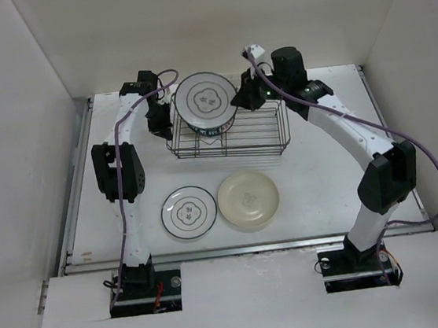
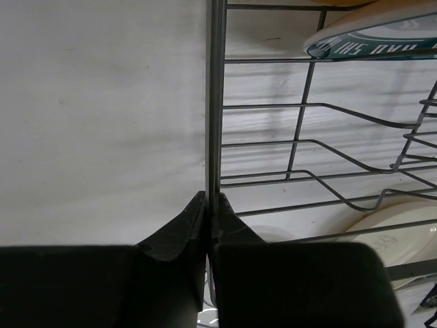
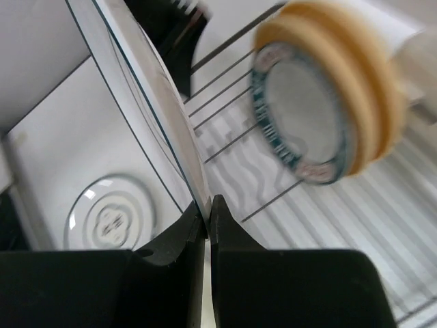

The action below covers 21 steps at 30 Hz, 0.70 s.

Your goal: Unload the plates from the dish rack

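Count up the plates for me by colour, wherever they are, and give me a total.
Ringed white plates: 2, the table one and the held one
Cream plate: 1
Teal-rimmed plate: 1
Yellow-orange plate: 1, blurred
Total: 5

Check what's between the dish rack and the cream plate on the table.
Nothing. The top view shows only bare table between the dish rack and the cream plate.
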Motion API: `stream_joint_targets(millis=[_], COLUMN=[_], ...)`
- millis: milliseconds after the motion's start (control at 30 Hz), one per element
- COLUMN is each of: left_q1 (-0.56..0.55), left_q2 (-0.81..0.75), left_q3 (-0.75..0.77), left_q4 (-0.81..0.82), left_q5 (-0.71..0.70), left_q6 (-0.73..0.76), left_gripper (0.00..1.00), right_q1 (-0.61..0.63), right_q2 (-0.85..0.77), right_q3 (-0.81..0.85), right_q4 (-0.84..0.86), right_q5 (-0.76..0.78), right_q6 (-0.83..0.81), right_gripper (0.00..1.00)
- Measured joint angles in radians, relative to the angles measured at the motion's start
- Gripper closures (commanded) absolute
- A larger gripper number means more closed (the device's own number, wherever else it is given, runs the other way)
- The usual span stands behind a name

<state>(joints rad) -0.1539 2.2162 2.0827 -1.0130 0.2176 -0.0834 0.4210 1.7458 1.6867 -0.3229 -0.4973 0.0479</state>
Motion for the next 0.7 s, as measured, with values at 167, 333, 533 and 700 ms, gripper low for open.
stream_joint_targets(millis=[167,333,533,700], left_q1=[0.006,0.019,0.027,0.027], left_q2=[-0.005,-0.027,-0.041,-0.045], left_q3=[-0.010,-0.051,-0.076,-0.082], left_q4=[0.008,0.034,0.045,0.045], left_q5=[0.028,0.068,0.089,0.088], left_q6=[-0.001,-0.008,-0.013,-0.013], left_gripper=[1.00,1.00,1.00,1.00], right_q1=[0.087,0.216,0.321,0.344], right_q2=[0.005,0.150,0.291,0.325], right_q3=[-0.140,-0.163,-0.122,-0.061], right_q4=[-0.066,-0.206,-0.293,-0.294], right_q5=[-0.121,-0.163,-0.149,-0.108], right_q6=[-0.029,-0.088,-0.098,-0.077], right_gripper=[1.00,1.00,0.91,0.43])
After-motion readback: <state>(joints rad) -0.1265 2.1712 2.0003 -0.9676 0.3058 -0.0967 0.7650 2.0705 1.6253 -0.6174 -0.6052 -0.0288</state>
